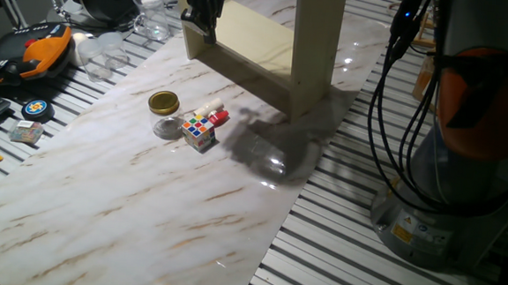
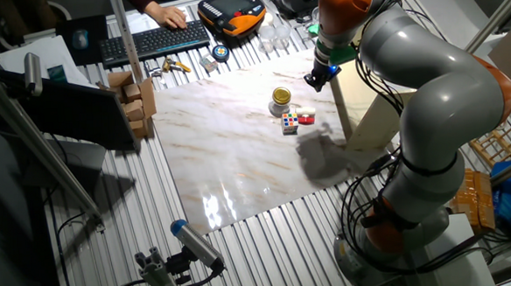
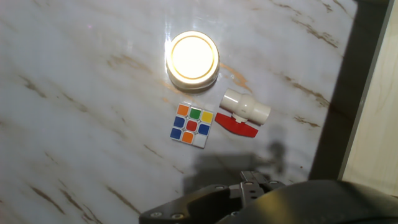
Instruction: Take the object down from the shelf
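I can't read any text, brand or number from here. The yellow label (image 1: 405,230) on the robot base (image 1: 444,216) and the round blue sticker (image 1: 35,108) are too small to read.

Beside the cream shelf (image 1: 268,51), the white counter (image 1: 126,214) carries brown veins. Near the shelf: a gold-lidded clear jar (image 3: 193,57), a multicoloured puzzle cube (image 3: 191,125), a white valve (image 3: 244,111) with red handle.

Marble-look tabletop (image 1: 126,205), slatted metal bench (image 1: 335,262), perhaps keyboard (image 2: 149,42)
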Motion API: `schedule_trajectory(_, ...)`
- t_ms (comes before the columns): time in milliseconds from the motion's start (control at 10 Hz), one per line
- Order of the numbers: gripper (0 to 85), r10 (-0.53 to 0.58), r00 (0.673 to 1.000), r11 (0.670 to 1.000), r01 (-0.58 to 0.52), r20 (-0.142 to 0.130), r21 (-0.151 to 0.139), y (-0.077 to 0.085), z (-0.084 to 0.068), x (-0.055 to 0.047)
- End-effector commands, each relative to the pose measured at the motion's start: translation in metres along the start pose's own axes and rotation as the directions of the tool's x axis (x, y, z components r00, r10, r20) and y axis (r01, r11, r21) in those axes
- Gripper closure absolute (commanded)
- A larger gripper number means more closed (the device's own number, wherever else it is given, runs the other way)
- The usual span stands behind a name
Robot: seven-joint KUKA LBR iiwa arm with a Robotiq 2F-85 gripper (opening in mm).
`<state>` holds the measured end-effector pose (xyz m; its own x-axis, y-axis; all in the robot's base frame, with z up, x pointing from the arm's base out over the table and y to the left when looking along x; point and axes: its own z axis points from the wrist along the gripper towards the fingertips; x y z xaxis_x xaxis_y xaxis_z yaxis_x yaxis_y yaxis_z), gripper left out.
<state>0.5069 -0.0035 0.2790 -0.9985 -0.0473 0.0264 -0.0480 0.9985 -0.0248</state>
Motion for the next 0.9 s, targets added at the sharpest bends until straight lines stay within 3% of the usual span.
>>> schedule_trajectory(0,85.0,0.001,1.000,1.000,-0.001,0.000,-0.001,0.0001,0.0007,-0.0003)
schedule_trajectory(800,85.0,0.005,1.000,1.000,-0.005,0.003,0.002,-0.0022,-0.0008,-0.0017)
